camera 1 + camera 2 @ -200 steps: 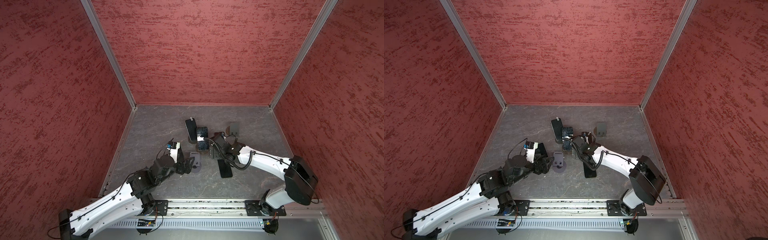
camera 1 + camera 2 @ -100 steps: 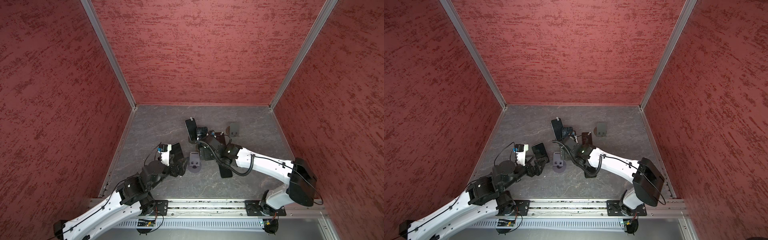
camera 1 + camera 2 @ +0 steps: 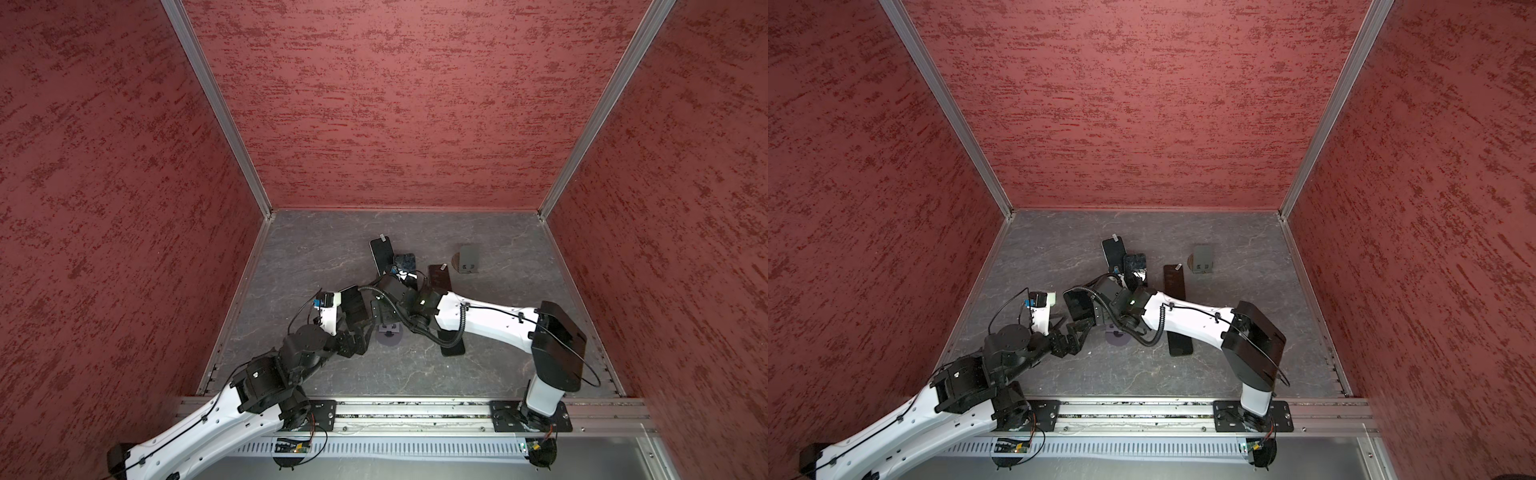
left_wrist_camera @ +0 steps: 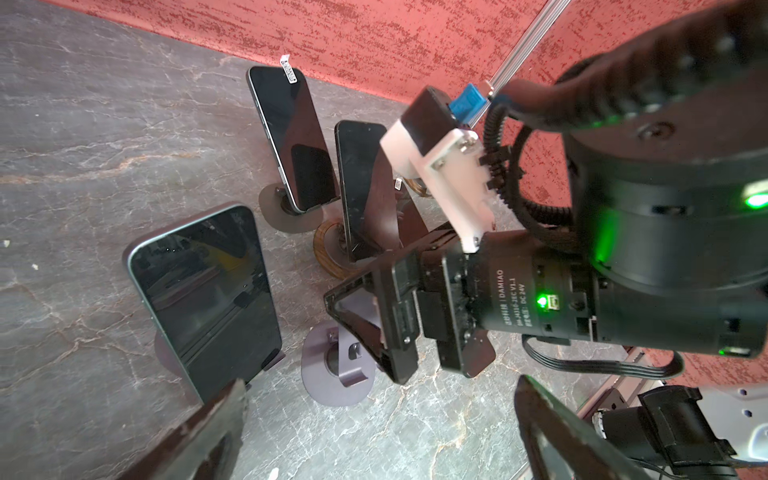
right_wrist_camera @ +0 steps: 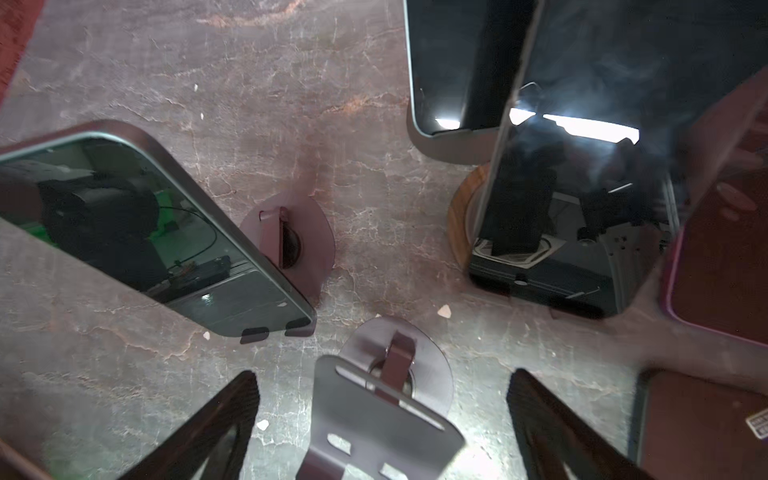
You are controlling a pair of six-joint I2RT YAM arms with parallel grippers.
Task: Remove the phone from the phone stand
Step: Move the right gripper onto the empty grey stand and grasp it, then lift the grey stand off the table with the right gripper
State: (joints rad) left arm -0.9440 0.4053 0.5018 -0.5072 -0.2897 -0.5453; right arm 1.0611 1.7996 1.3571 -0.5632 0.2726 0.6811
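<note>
Right wrist view: my right fingers (image 5: 232, 403) are spread wide with nothing gripped, straddling the back plate of an empty stand (image 5: 374, 419). There's a gap on both sides and no contact that I can see.

Target as I read it: the green-edged phone (image 5: 158, 232), seated on its purple stand (image 5: 291, 245). It sits just left of the middle of the counter (image 3: 415, 374), beside the empty stand on the left-edge side.

The phone leans back on the plate, with its bottom edge caught by two small lip hooks; that's what holds it tilted. My guess is it has to go up along the plate to clear the hooks, not straight out. The base looks thin and may drag along unless it's pinned.

Left fingers (image 4: 208, 432) are also wide and empty, one tip just beside the phone's lower corner on the screen side. That could be a spot to take the phone or to pin the base; can't tell which.

Pose:
- Right arm comes from the front-right corner and reaches across the middle, wrist pitched down at the counter.
- Left arm runs low from the front-left corner, wrist aimed toward the back edge.
- The wrists are close, so there's collision risk if both move in.

Two more phones sit on stands nearer the back edge: the tabbed phone (image 4: 291, 137) and the wood-base phone (image 4: 365, 187).
</note>
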